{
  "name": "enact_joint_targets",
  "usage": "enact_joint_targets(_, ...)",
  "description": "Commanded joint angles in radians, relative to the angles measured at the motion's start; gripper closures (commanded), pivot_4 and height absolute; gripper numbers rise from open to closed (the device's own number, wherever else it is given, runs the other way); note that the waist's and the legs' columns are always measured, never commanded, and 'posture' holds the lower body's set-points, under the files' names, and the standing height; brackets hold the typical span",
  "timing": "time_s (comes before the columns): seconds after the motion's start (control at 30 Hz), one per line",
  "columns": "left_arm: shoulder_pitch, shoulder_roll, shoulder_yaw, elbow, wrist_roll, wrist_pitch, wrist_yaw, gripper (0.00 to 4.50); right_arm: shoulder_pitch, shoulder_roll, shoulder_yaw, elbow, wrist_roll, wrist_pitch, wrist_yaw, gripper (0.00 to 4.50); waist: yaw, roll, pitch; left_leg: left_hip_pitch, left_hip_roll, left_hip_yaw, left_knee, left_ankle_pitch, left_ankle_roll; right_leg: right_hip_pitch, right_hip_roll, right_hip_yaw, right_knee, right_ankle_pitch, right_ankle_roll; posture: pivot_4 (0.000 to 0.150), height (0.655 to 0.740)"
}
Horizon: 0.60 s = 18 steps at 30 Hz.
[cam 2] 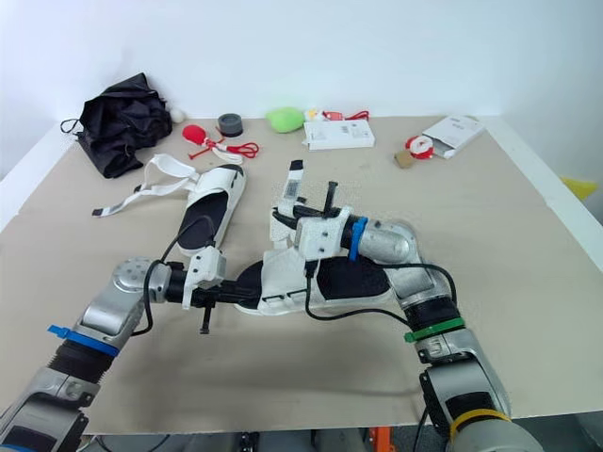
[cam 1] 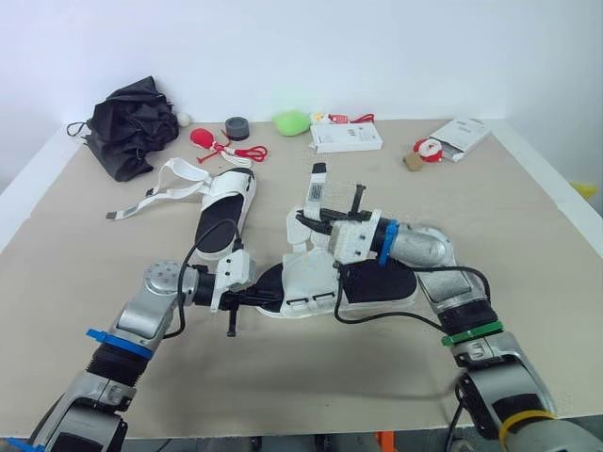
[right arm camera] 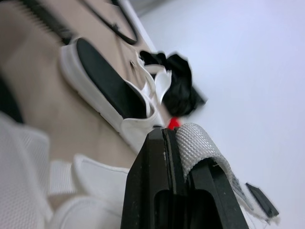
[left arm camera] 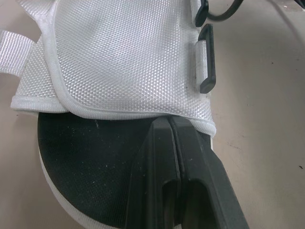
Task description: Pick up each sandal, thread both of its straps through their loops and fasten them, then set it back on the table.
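One tan table [cam 1: 528, 311], white wall [cam 1: 377, 47] behind, near sandal [cam 1: 306, 278] central, black bag [cam 1: 132, 127] far-left

near sandal [cam 1: 306, 282], white with a black footbed, lies on the table [cam 1: 509, 245] at centre, one strap [cam 1: 317, 185] standing up unfastened. far sandal [cam 1: 231, 193] lies behind it to the left, its straps [cam 1: 170, 193] splayed loose.

Near sandal [cam 1: 382, 282] partly hidden behind the right gripper [right arm camera: 177, 143]; its strap [right arm camera: 198, 136] blurred; table's [cam 1: 528, 282] near corners cut off.
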Motion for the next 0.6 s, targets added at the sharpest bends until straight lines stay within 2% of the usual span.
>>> enact_joint_targets(0.03, 0.031, -0.01, -0.092, 0.064, 0.062, 0.015, -0.023, 4.5, 0.001, -0.06, 0.008, 0.014, -0.17, -0.207, -0.167, 4.48, 0.0, 0.0, 0.0, 0.0, 0.0, 0.0, 0.0, 0.0, 0.0, 0.0, 0.0, 0.0, 0.0, 0.0, 0.0, 0.15, 0.74)
enact_joint_targets(0.2, 0.021, -0.021, -0.093, 0.083, 0.067, 0.007, -0.027, 4.5, -0.02, -0.11, 0.0, 0.005, -0.278, -0.323, -0.293, 4.48, 0.001, 0.0, 0.0, 0.0, -0.001, 0.001, 0.001, 0.0, 0.0, 0.001, -0.001, 0.001, 0.0, 0.0, 0.0, 0.15, 0.74)
enact_joint_targets(0.37, 0.017, -0.028, -0.093, 0.095, 0.069, -0.003, -0.027, 4.5, 0.004, -0.151, 0.008, -0.071, -0.233, -0.37, -0.295, 4.48, 0.001, 0.0, 0.0, 0.0, -0.002, 0.001, 0.001, 0.001, 0.001, 0.001, -0.002, 0.001, 0.0, 0.0, -0.001, 0.15, 0.74)
enact_joint_targets(0.4, 0.016, -0.029, -0.092, 0.097, 0.07, -0.004, -0.026, 4.5, 0.004, -0.158, 0.009, -0.086, -0.218, -0.367, -0.29, 4.16, 0.001, 0.0, 0.0, 0.0, -0.002, 0.001, 0.001, 0.001, 0.001, 0.001, -0.002, 0.001, 0.0, 0.0, 0.0, 0.15, 0.74)
enact_joint_targets(0.43, 0.017, -0.03, -0.092, 0.098, 0.07, -0.005, -0.026, 4.5, 0.006, -0.167, 0.013, -0.102, -0.193, -0.359, -0.278, 3.5, 0.001, 0.0, 0.0, 0.0, -0.002, 0.001, 0.001, 0.001, 0.001, 0.002, -0.002, 0.001, 0.0, 0.0, 0.0, 0.15, 0.74)
enact_joint_targets(0.47, 0.017, -0.03, -0.092, 0.1, 0.07, -0.006, -0.026, 4.5, 0.012, -0.18, 0.021, -0.125, -0.163, -0.353, -0.262, 3.4, 0.001, -0.001, 0.0, 0.001, -0.002, 0.0, 0.001, 0.001, 0.001, 0.002, -0.002, 0.001, 0.0, 0.0, 0.0, 0.15, 0.74)
enact_joint_targets(0.5, 0.018, -0.031, -0.092, 0.101, 0.071, -0.007, -0.027, 4.5, 0.019, -0.19, 0.026, -0.148, -0.141, -0.349, -0.253, 2.98, 0.001, -0.001, 0.0, 0.001, -0.002, 0.0, 0.002, 0.001, 0.001, 0.002, -0.002, 0.001, 0.0, 0.0, 0.0, 0.15, 0.74)
enact_joint_targets(0.6, 0.012, -0.033, -0.092, 0.11, 0.072, -0.01, -0.028, 4.5, 0.046, -0.228, 0.051, -0.195, -0.096, -0.352, -0.22, 2.3, 0.002, -0.001, 0.0, 0.001, -0.002, 0.0, 0.002, 0.001, 0.002, 0.002, -0.003, 0.001, 0.0, 0.0, -0.001, 0.15, 0.74)
